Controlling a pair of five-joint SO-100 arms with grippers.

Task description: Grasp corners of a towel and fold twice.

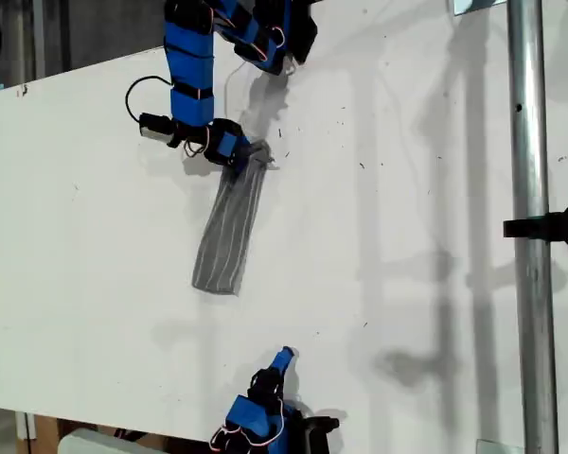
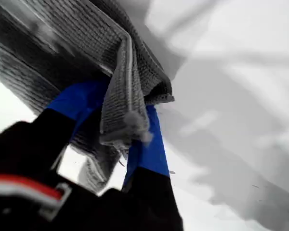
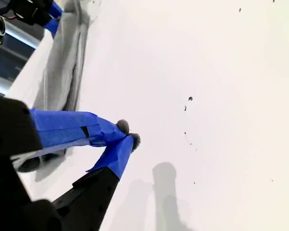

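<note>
Grey towel (image 1: 230, 225) in my first gripper (image 1: 239, 159)

A broad white table (image 1: 407, 189) carries everything here — its top is matte, crossed by soft shadows and flecked with small dark specks. Lying directly on it is the towel (image 1: 230, 232), grey with thin pale stripes, folded into a long narrow strip that runs slantwise just to the exterior view's left of the middle. Its nearer end lies flat on the surface — the far end is bunched up and lifted slightly off it.
</note>
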